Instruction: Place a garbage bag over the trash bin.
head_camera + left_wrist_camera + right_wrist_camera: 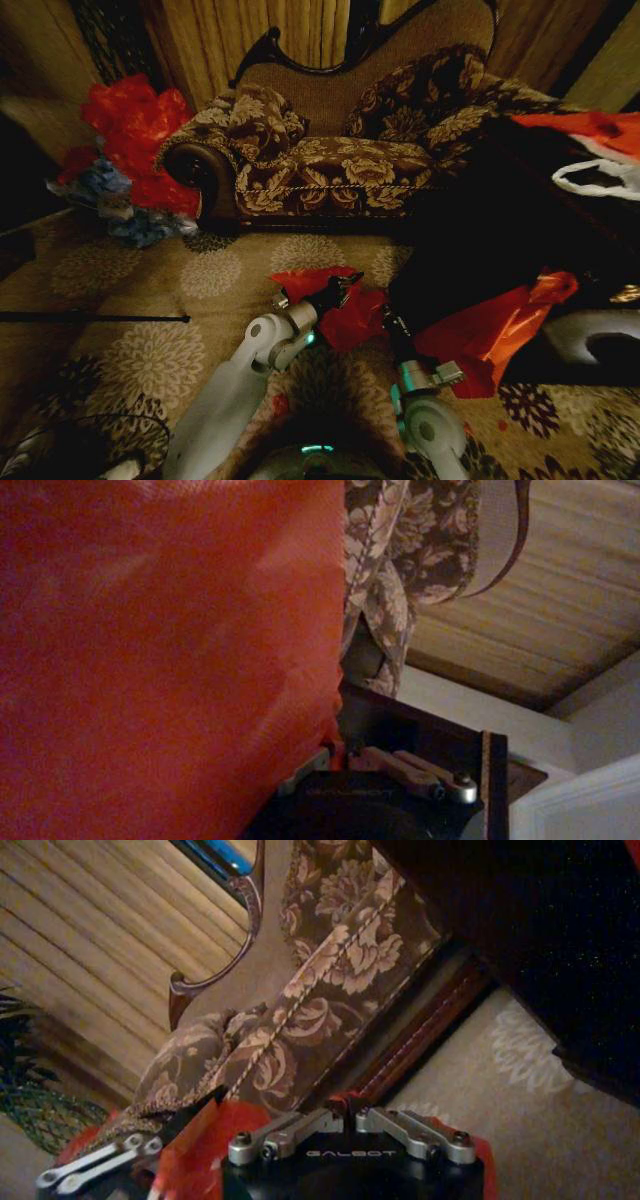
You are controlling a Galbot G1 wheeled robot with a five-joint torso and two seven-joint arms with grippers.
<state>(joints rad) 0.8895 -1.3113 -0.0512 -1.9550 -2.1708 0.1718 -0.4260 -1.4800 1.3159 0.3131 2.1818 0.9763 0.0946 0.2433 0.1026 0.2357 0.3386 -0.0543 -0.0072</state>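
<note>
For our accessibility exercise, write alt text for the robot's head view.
Both grippers, left and right, pinch a crinkly red garbage bag above a patterned carpet. A floral sofa stands behind, with a heap of red plastic beside it.

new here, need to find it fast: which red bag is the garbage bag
Start at the floral sofa, then drop to the carpet in front. The garbage bag is the small crinkly red one pinched by both grippers, left and right, unlike the smoother orange-red bag beside it.

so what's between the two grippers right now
In the head view, the garbage bag spans from the left gripper to the right gripper, both pinching its red plastic.
</note>
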